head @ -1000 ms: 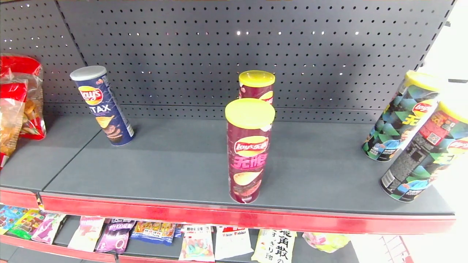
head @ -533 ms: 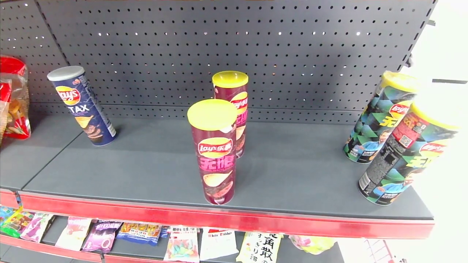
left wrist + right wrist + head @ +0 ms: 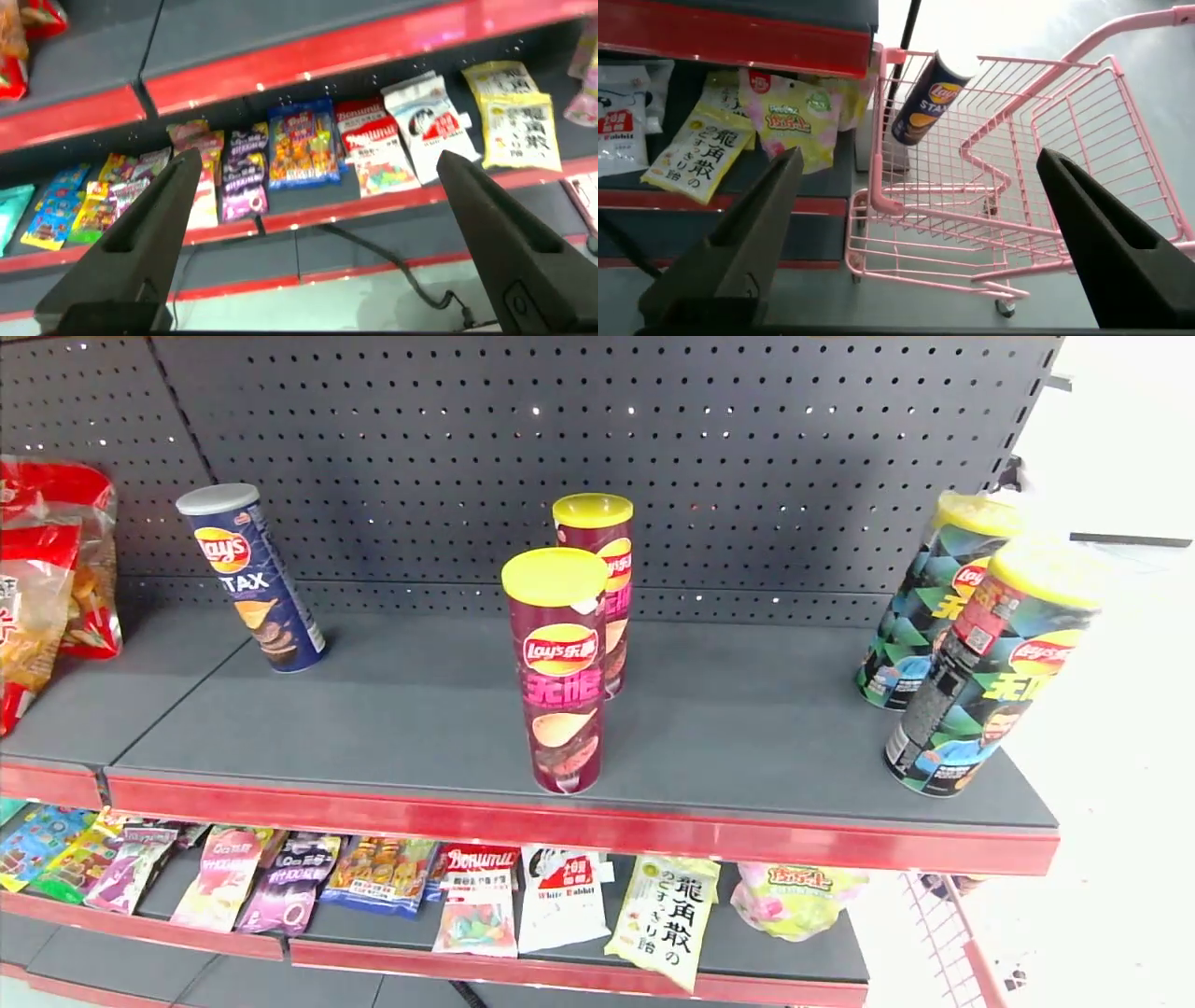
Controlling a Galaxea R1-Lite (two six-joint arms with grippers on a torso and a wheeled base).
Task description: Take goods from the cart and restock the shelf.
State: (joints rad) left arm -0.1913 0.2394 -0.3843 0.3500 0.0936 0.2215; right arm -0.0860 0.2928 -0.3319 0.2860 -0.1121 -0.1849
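Left end effector (image 3: 318, 187) and right end effector (image 3: 920, 177) gape empty; one chip can (image 3: 926, 98) leans inside pink cart (image 3: 875, 131).

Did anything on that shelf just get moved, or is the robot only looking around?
Only the camera moved: the whole head view shifted, dipping to show more candy bags below. The dark blue chip can with grey lid, the maroon yellow-lidded cans and the patterned cans at the right stand as before.

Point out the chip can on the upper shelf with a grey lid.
The dark blue can, standing alone toward the shelf's left. The two maroon cans and two patterned cans all have yellow lids.
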